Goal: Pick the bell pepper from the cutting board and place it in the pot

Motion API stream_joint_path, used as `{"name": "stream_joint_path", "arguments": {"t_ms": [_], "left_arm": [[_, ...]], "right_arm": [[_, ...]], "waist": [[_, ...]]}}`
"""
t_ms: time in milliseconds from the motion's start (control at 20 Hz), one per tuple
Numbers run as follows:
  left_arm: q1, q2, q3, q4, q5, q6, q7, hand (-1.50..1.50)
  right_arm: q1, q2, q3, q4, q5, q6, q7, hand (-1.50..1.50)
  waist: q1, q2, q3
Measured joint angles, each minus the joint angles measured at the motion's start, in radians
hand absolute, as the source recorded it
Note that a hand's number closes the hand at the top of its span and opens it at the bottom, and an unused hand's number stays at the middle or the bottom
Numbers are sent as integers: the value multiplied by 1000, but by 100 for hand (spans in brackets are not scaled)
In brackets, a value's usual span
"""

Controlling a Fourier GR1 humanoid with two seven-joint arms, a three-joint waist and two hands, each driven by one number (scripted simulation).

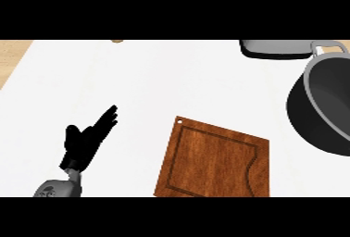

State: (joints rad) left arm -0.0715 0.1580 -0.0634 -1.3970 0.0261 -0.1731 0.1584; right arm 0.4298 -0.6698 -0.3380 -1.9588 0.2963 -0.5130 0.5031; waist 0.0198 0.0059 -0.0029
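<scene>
The brown wooden cutting board (215,159) lies on the white counter at lower centre, with nothing on it. No bell pepper shows anywhere in the view. The dark grey pot (321,111) stands at the right edge, partly cut off, with a grey handle at its top; what shows of its inside is dark. My left hand (85,139) rests at the lower left, fingers straight and pointing up and to the right, holding nothing, well left of the board. My right hand is out of sight.
A grey, dark-rimmed object (277,48) sits at the back right, just beyond the pot. A small brown thing (117,41) peeks in at the counter's far edge. A wooden surface (12,58) shows beyond the counter's left edge.
</scene>
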Motion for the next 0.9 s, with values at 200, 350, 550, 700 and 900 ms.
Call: {"name": "stream_joint_path", "arguments": {"t_ms": [200,350,550,700,900], "left_arm": [[-26,-21,-11,21,-17,15,5,0],[-39,-31,-11,20,-19,20,12,0],[-36,-31,-13,11,-22,14,14,0],[-44,-44,-24,14,-28,18,19,0],[-48,-53,-33,12,-31,17,27,0]], "right_arm": [[-165,-82,65,60,64,96,171,150],[-297,-133,120,146,95,175,251,150],[-468,-142,204,318,141,245,266,150],[-560,-179,262,436,196,323,301,150],[-655,-189,346,616,272,409,319,150]], "waist": [[4,1,1],[9,1,1],[13,1,2],[22,4,3],[32,7,3]]}}
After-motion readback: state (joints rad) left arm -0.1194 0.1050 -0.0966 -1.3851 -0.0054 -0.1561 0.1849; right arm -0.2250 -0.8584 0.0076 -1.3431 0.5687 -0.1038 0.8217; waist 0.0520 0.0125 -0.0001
